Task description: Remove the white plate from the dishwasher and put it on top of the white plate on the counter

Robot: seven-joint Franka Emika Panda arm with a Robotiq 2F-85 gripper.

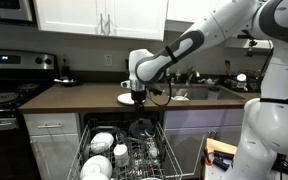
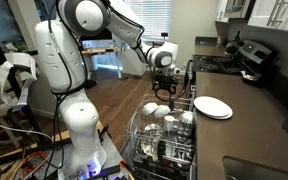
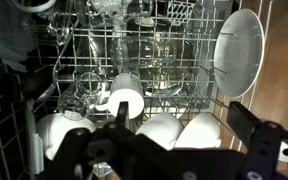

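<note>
Biggest thing first: the dark counter (image 1: 79, 97), with the counter plate (image 2: 212, 107) sitting there waiting. Below it the dishwasher (image 2: 137, 128) is open, and its rack (image 3: 134, 75) is crowded with cups (image 3: 164, 130). My target, the white plate (image 3: 239, 50), stands on edge in the tines, far right in the wrist view. My pincer (image 1: 139, 95) hangs over the rack, jaws spread wide, holding nothing. I reckon the plate's stiff, glossy, slippery and chippable, so I'd pinch the top rim and lift straight up.
</note>
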